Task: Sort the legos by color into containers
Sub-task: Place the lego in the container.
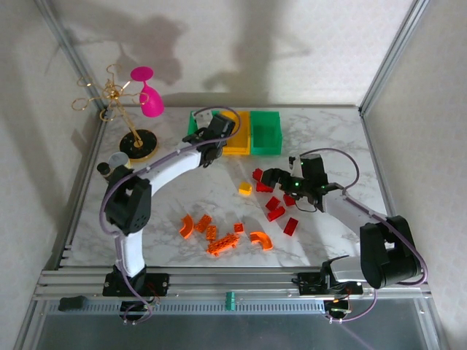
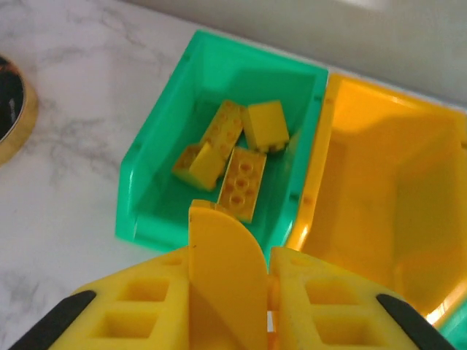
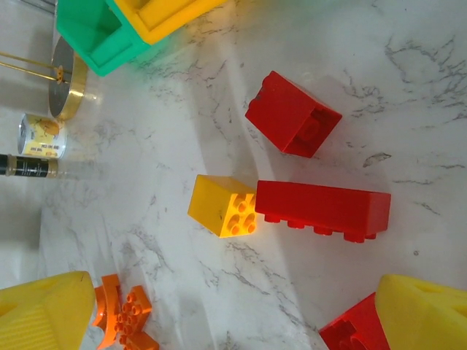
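Fingers [image 2: 139, 306] of the left gripper [image 2: 232, 299] are clamped on a curved yellow brick [image 2: 226, 240], which stands upright between them. I have it hanging just above the near wall of the left green bin [image 2: 146, 182]. Four yellow bricks [image 2: 237, 157] lie bunched together on that bin's floor. The yellow-orange bin [image 2: 365, 240] touches its right side. From overhead I see a second green bin [image 1: 266, 135] on the far side of the yellow-orange one, so the three stand in a row at the back of the marble table [image 1: 328, 146].

On my other side, the right gripper [image 3: 233, 313] has its fingers spread wide apart, low over the table among the red bricks [image 1: 276, 208]. Its wrist camera shows a long red brick [image 3: 321, 210] with a square yellow brick [image 3: 222, 206] close to its end. A shorter red brick [image 3: 292, 114] lies apart from them, nearer the bins. Another red piece [image 3: 350, 332] sits just beside one finger. Orange pieces [image 1: 219, 237] are scattered near the front edge, between the two arms. A pink goblet [image 1: 151, 98] and a gold rack [image 1: 109, 95] stand at the far left corner.
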Action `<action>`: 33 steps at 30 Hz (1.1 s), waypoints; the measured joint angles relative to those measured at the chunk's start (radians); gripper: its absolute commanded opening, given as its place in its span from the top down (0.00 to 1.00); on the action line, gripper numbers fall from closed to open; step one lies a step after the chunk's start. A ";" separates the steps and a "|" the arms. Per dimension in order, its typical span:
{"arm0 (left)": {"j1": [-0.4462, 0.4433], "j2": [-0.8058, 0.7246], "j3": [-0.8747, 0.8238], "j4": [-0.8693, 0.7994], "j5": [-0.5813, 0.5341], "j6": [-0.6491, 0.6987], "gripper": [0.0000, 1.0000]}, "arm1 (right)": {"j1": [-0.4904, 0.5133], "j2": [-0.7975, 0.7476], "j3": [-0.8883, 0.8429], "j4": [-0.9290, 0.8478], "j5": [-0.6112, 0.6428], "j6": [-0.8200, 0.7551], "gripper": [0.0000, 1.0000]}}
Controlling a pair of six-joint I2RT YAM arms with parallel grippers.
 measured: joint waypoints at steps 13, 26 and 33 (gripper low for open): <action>0.107 0.374 0.437 -0.072 -0.010 0.133 0.44 | 0.001 0.023 0.081 -0.014 0.027 -0.010 0.01; -0.005 0.009 0.045 -0.068 0.175 0.105 0.28 | -0.021 -0.030 0.056 -0.065 0.052 -0.024 0.01; -0.171 -0.109 -0.128 -0.064 0.292 0.071 0.20 | -0.079 -0.089 -0.021 -0.079 0.053 -0.024 0.01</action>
